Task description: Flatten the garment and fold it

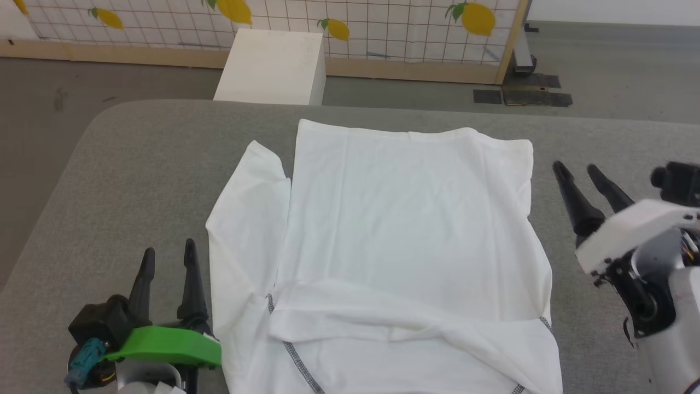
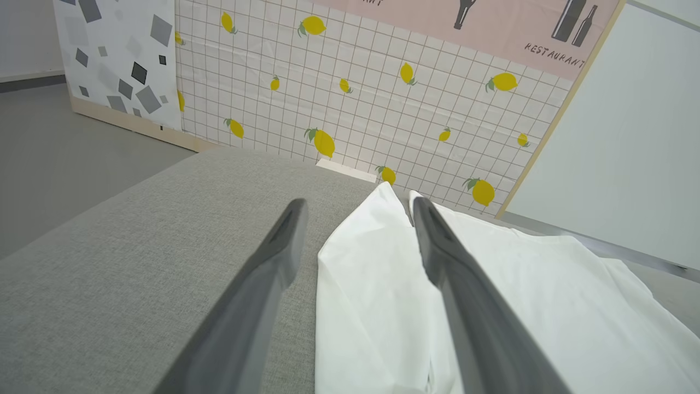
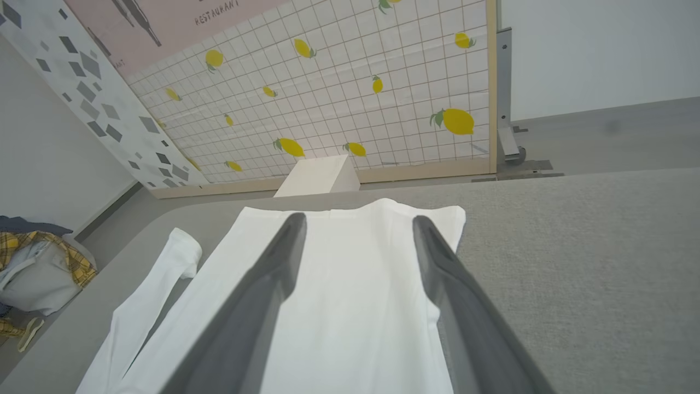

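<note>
The grey padded table [image 1: 136, 180] takes up most of the head view. On it, about the middle, lies the garment [image 1: 404, 230], with its long axis running from 6 to 12 o'clock. The main body is a fairly smooth rectangle, and the near end at 6 o'clock is rumpled (dark flecked stitching [image 1: 298, 358] shows there).

Along its 9 o'clock side a narrower strip with the sleeve [image 1: 257, 164] sticks out flat, not yet laid over the body. The 3 o'clock edge looks tucked in already, so I judge this strip is what the coming fold turns on.

The left gripper [image 1: 168, 250] stands at about 8 o'clock of the garment, just beside that loose strip. Its fingers are spread wide with nothing between them and point toward 12, parallel to the strip's edge.

The right gripper [image 1: 574, 167] is at 3 o'clock, apart from the cloth over bare table, also spread wide and empty. The left arm is plainly the nearer one, and the strip would go over toward 3 o'clock.
</note>
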Available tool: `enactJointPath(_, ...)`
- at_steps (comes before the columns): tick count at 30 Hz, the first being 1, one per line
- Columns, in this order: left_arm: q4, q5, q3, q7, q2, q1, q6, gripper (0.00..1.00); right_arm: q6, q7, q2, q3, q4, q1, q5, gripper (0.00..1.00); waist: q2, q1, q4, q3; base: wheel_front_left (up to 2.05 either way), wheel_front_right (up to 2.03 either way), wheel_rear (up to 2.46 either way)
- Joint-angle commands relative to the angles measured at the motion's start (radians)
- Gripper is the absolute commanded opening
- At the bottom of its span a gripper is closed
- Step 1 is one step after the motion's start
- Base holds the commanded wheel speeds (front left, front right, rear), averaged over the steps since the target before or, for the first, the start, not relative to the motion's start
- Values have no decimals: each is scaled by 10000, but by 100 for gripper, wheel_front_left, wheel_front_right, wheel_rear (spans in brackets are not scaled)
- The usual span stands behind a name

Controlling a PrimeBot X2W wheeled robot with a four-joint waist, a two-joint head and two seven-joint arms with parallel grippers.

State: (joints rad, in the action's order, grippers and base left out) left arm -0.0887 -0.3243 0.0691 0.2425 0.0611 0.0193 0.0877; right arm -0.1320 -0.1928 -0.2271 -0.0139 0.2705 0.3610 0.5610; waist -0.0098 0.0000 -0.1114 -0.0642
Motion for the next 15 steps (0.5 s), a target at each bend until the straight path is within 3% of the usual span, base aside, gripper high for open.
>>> enactJointPath(1, -32, 47, -11, -26, 27, -146, -58, 100, 13, -107, 213, 433, -279, -428, -188, 100, 96, 0, 200, 54, 0, 0, 0)
enactJointPath(7, -304, -6, -178, -630, 20, 513, -305, 100, 13, -900, 994, 2062, -1916, -1616, -926, 100, 96, 0, 340, -421, 0, 0, 0)
enactJointPath(8, -693, 0, -338, -1549, 209, 1761, -376, 100, 13, -1372, 1160, 2506, -2699, -1727, -1185, 100, 96, 0, 337, -971, 0, 0, 0)
enactJointPath(15, -2525, -157, -578, -4487, 896, 5183, -454, 100, 13, -2102, 1285, 2928, -3935, -1470, -1452, 100, 96, 0, 483, -2297, 0, 0, 0)
